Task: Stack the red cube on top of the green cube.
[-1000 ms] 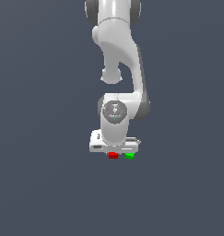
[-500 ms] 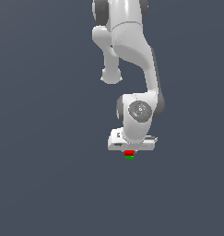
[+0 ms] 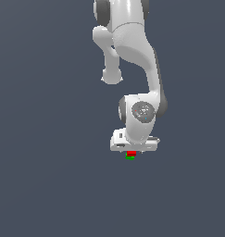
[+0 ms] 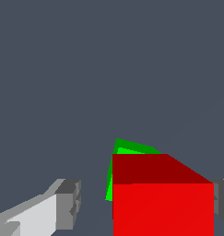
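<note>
- We see the white arm point(image 3: 132, 60) bent over, its wrist pointing down at the dark grey desk point(image 3: 49, 185)
- Gripper point(image 3: 131, 152) sits low, right over the two cubes, in the exterior view
- Red cube point(image 3: 131, 153) shows as a small red strip just under the gripper body; the green cube point(image 3: 129, 158) is a thinner strip directly beneath it, and the two strips touch
- In the wrist view the red cube point(image 4: 162, 198) fills the near foreground, with the green cube point(image 4: 127, 150) peeking out behind and beside it, slightly rotated against the red one
- Gripper point(image 4: 145, 203) in the wrist view: one finger point(image 4: 58, 205) stands clearly apart from the red cube with bare desk showing in the gap; the other finger point(image 4: 221, 196) is only a sliver at the frame edge, just beside the cube's far side
- So we read the jaws as spread wider than the cube, not clamped on it
- Red cube looks to be resting on top of the green cube; we can't tell how well they are centred
</note>
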You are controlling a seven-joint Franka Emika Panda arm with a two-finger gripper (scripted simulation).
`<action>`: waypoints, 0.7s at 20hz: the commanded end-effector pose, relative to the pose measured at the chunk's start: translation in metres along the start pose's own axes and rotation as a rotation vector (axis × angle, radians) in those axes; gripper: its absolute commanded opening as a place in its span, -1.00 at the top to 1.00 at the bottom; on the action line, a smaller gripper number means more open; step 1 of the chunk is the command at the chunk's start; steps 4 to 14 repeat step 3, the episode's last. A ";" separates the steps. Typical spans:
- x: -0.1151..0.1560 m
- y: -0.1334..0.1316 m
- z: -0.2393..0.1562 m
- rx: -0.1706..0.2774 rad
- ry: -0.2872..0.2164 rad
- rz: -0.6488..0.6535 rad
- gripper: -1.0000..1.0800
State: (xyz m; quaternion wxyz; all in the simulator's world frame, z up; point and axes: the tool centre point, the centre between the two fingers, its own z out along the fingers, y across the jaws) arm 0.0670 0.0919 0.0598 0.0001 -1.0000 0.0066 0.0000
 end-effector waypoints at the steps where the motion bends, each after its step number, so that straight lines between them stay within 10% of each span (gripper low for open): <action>1: 0.000 0.000 0.000 0.000 0.000 0.000 -0.92; 14: 0.000 0.000 0.000 0.000 0.000 0.000 -0.92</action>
